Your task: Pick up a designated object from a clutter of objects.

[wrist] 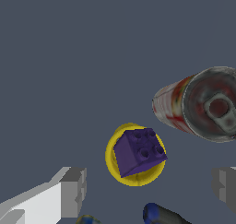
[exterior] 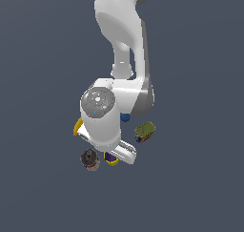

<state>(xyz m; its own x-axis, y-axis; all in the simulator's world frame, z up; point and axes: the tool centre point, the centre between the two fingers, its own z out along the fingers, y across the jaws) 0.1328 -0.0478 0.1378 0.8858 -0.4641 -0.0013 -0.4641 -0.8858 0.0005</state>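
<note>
The purple cube (wrist: pixel 139 151) sits on top of the yellow cup (wrist: pixel 112 159), studs up, small, rigid and probably light. Its flat side faces look the best place to pinch; the cup beneath may shift. The jaws stand wide apart, empty, either side of it. The can (wrist: pixel 198 109) lies nearby on the counter (wrist: pixel 83 57).

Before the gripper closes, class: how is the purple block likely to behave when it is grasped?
The purple block looks rigid, with flat sides, so it probably won't squash or roll. It sits tilted on the yellow cup, so it may slide or tip off if nudged. Being small, it is likely light; an off-centre squeeze from the open gripper could twist it.
</note>
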